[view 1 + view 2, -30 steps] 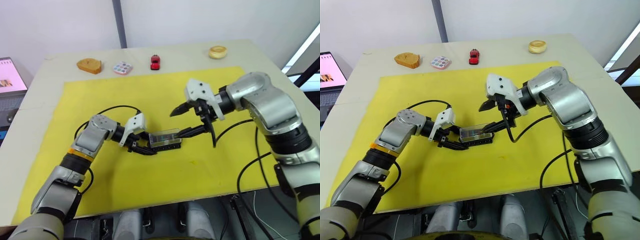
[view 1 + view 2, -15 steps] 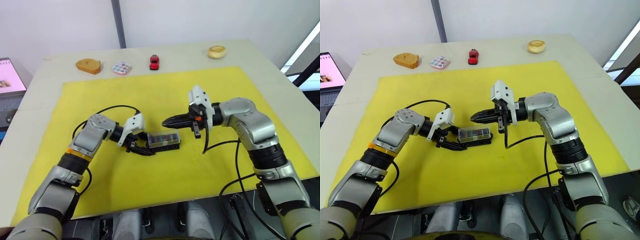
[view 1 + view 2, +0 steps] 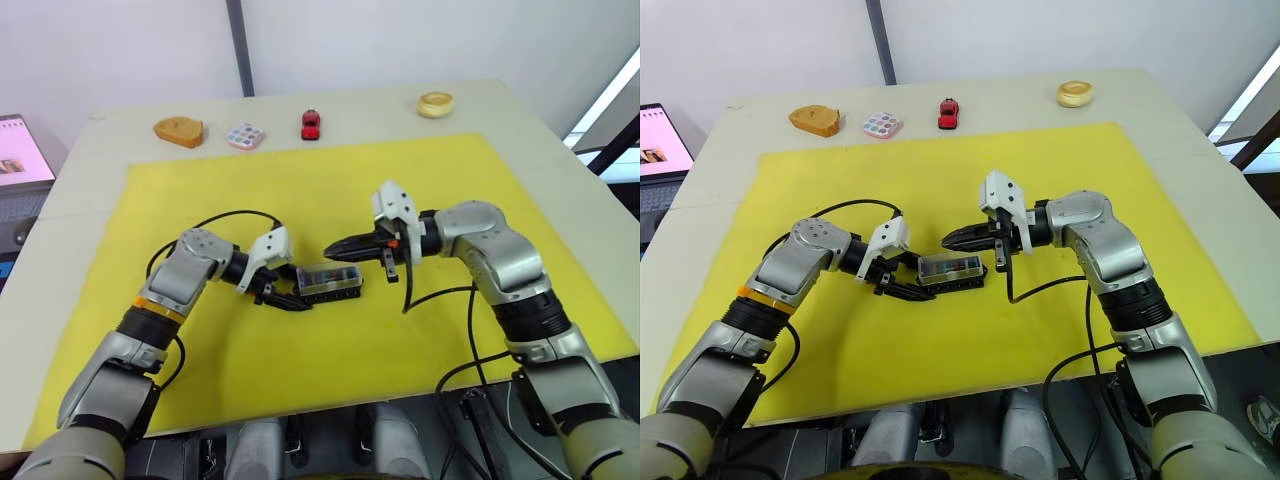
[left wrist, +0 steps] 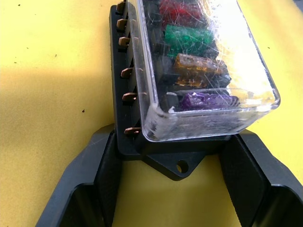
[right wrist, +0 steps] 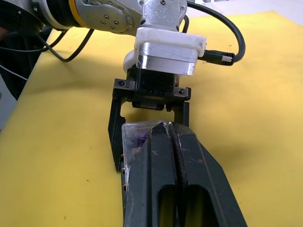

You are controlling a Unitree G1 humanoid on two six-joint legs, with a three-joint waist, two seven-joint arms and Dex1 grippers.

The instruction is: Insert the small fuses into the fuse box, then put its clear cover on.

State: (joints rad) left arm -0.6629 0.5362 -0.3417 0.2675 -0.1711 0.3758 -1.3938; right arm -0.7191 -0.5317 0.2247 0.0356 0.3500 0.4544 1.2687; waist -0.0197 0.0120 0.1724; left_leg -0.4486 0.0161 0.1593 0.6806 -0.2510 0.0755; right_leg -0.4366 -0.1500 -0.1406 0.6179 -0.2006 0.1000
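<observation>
At the centre of the left eye view, on the yellow mat (image 3: pixel 420 340), sits the small black rectangular fuse box (image 3: pixel 331 288). The transparent rectangular plastic cover (image 4: pixel 203 56) rests on top of it. Through the cover the left wrist view shows the small coloured blade fuses (image 4: pixel 191 40) seated in their slots: red, green, orange and purple in a row.

The left gripper (image 3: pixel 288 296) comes in from the left of the frame. Its two black fingers (image 4: pixel 106 175) are spread around the near end of the box, one on each side of it, touching its base in the left wrist view.

The right gripper (image 3: pixel 333 249) comes in from the right, its fingers pressed together with nothing between them. Their joined tip lies over the cover's top in the right wrist view; contact cannot be judged.

Along the upper edge of the beige table (image 3: pixel 560 180) stand a red toy car (image 3: pixel 310 123), a square dotted tray (image 3: pixel 245 135), a brown wooden piece (image 3: pixel 178 131) and a pale round ring (image 3: pixel 435 103).
</observation>
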